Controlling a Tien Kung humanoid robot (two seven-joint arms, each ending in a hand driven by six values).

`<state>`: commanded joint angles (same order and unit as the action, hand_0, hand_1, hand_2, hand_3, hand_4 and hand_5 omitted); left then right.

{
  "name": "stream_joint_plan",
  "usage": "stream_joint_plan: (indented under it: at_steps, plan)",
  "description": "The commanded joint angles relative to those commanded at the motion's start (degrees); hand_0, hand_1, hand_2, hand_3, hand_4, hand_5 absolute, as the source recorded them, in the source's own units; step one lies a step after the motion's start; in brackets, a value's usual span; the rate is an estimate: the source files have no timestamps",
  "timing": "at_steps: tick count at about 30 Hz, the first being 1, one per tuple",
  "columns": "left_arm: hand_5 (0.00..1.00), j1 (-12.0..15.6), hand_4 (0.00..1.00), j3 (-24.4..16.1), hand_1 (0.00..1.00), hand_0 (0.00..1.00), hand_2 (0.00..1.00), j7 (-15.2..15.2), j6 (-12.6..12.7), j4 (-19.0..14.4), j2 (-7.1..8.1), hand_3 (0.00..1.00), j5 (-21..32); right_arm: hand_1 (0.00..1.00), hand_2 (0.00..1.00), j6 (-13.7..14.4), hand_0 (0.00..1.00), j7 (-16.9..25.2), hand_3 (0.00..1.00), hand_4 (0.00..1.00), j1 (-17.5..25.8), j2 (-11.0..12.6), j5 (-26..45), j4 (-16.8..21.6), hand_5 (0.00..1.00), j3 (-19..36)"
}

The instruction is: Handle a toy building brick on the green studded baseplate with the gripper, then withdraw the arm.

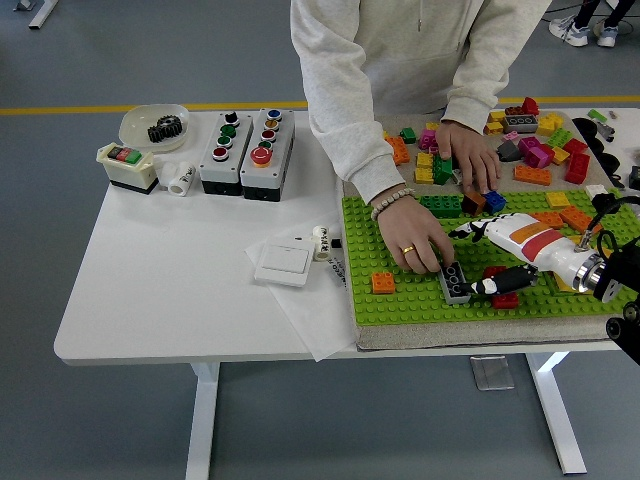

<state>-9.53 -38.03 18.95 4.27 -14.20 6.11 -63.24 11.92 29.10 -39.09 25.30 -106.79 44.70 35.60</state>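
Note:
The green studded baseplate (400, 225) lies on the right half of the table. A grey brick (455, 284) stands on it near the front, and a person's hand (420, 245) with a ring rests its fingers on that brick. My right hand (472, 260) reaches in from the right just beside it, fingers spread and holding nothing. Its black thumb lies over a red brick (507, 299). An orange brick (382, 282) sits alone further left on the plate. The person's other hand (468, 155) rests among bricks at the plate's far edge.
Several loose bricks (530, 140) cover the mat behind the plate. Two button boxes (245, 140), a switch box (127, 165), a bowl with a gear (153, 125) and a white wall switch (285, 262) occupy the table's left half.

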Motion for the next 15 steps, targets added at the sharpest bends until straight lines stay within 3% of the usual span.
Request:
stream_joint_plan:
  at_steps: [15]
  plan:
    - [0.603, 0.29, 0.667, -0.14, 0.741, 0.735, 0.748, -0.05, -0.05, 0.0, -0.1, 0.6, -0.41, 0.669, 0.748, 0.43, 0.731, -0.04, 0.804, 0.94, 0.44, 0.5, -0.29, -0.64, 0.465, 2.02]
